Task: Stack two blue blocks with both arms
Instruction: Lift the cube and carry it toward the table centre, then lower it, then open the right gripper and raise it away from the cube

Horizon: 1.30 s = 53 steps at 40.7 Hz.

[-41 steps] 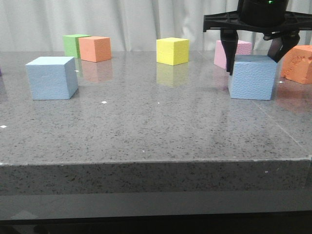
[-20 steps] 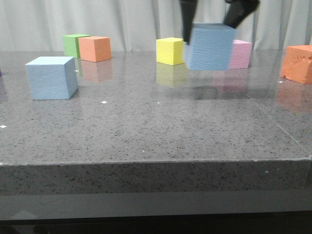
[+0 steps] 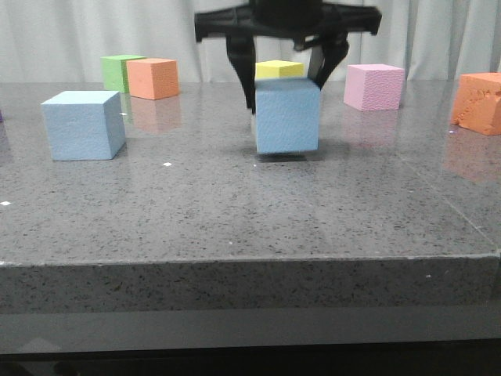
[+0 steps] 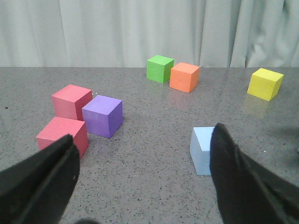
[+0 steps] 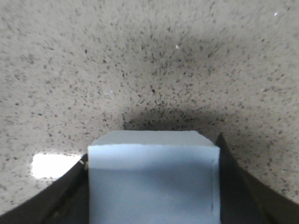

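While the right fingers (image 3: 286, 78) grip one blue block (image 3: 287, 117) just above the worktop (image 3: 235, 204), the other blue block (image 3: 82, 124) sits well leftward, nearer the left fingers (image 4: 145, 182), spread and empty.

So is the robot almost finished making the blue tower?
Not yet. The right gripper has one blue block clamped in its jaws near the table's middle. The other blue block sits alone at the left, with the left gripper open. Stacking is left.
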Motion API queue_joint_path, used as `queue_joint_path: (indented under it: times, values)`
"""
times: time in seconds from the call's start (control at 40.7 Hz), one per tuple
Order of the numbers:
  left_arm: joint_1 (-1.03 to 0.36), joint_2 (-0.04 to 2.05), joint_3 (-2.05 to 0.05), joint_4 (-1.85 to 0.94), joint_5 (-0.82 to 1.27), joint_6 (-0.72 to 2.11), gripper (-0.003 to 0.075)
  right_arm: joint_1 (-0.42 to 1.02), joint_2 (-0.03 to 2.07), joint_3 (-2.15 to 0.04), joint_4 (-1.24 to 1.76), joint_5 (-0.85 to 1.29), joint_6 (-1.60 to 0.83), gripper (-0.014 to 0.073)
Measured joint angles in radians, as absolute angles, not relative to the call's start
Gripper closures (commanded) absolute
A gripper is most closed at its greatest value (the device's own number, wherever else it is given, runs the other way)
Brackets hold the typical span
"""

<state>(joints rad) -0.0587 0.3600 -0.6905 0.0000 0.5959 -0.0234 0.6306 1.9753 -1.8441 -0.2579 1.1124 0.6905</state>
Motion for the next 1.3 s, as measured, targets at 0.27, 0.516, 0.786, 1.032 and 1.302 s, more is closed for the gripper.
queue_joint_path:
  times: [0.27,0.516,0.786,1.032,1.302]
  values:
    - [-0.059,0.360,-0.691,0.000,0.596,-0.023,0.0154,0.631,1.992,-1.844,-0.256,1.101,0.691,0.0230]
    - [-0.059,0.360,-0.691,0.000,0.596,-0.023,0.0154,0.631,1.992,-1.845,-0.256,1.075,0.691,0.0075]
    - [-0.059,0.360,-0.691,0.000,0.596,-0.023,0.0154,0.631,1.994,-1.845,-0.256,1.073,0.691,-0.0022]
    - [-0.059,0.360,-0.691,0.000,0.596,-0.023,0.0154,0.631,1.885,-1.845,-0.234,1.095,0.585,-0.0022]
    - [-0.059,0.360,-0.691,0.000,0.596,-0.023,0.0154,0.578,1.668,-1.804,-0.098,1.232,0.198,-0.0022]
